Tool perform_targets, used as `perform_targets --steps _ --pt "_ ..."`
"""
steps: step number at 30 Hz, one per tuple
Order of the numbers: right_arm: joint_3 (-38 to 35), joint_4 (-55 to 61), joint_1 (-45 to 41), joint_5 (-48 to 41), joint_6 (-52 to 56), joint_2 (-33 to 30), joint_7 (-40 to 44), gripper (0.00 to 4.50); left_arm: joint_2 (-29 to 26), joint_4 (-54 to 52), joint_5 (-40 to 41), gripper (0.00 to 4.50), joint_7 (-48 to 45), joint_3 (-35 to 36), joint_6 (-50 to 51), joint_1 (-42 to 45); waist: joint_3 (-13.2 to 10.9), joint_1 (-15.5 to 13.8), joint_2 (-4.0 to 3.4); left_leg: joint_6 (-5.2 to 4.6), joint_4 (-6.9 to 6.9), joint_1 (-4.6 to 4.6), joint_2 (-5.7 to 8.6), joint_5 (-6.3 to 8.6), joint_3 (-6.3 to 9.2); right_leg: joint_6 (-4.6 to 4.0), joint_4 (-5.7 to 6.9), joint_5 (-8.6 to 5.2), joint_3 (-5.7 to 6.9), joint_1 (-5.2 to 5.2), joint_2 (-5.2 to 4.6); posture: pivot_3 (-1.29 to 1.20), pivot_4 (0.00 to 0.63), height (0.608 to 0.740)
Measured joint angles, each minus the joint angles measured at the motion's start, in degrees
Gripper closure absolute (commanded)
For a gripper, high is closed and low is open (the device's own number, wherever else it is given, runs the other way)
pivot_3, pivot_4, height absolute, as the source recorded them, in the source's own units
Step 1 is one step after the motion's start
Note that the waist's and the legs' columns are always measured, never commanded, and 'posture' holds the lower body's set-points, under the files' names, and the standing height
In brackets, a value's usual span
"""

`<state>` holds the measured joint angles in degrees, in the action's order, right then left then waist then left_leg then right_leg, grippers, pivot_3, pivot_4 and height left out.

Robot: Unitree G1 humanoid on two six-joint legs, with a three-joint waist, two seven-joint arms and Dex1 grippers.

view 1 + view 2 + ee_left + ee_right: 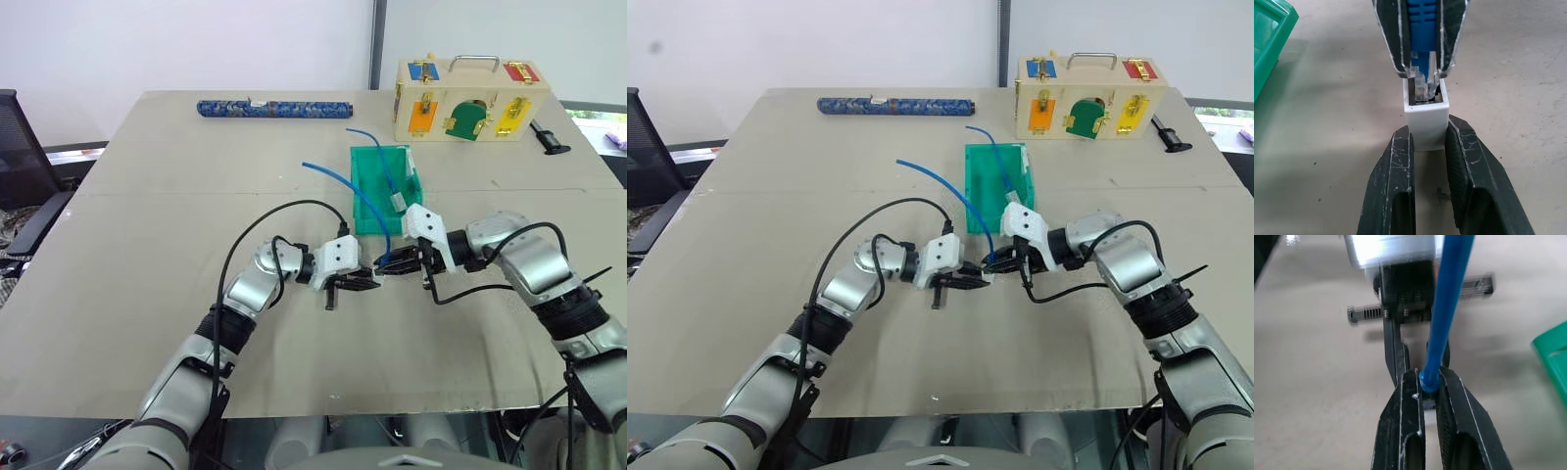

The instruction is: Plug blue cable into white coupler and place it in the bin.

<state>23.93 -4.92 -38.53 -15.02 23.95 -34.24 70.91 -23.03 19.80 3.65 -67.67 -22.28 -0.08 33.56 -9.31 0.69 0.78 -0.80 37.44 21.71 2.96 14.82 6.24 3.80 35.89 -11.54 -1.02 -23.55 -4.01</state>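
Left gripper (355,285) is clamped on the white coupler (1424,120), socket facing the right gripper (396,262), which is pinched tight on the plug end of the blue cable (367,204). The two meet tip to tip over the middle of the table (147,323), nearer its front edge than its back.

Left wrist view: clear plug tip sits at the socket mouth, looks partly in, not seated.

To finish the insert, I'd keep the left hand rigid as the anvil, push the right straight along the socket axis, no twist, and watch for the plug tab to disappear into the hole.

From the plug, the cable arcs up and out to the left of the bin (377,188), which sits just behind the grippers toward the back edge.
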Motion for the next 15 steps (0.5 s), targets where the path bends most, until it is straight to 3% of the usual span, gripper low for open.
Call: perform_targets --steps 15 --pt "0.3 -4.6 -0.3 4.9 -4.2 2.9 3.0 4.50 0.3 -0.2 -0.6 4.23 1.1 0.1 0.9 -0.9 0.9 0.1 0.02 0.00 -0.02 -0.26 0.03 0.00 0.17 0.00 0.03 -0.01 -0.01 0.19 0.02 0.00 0.150 0.740"
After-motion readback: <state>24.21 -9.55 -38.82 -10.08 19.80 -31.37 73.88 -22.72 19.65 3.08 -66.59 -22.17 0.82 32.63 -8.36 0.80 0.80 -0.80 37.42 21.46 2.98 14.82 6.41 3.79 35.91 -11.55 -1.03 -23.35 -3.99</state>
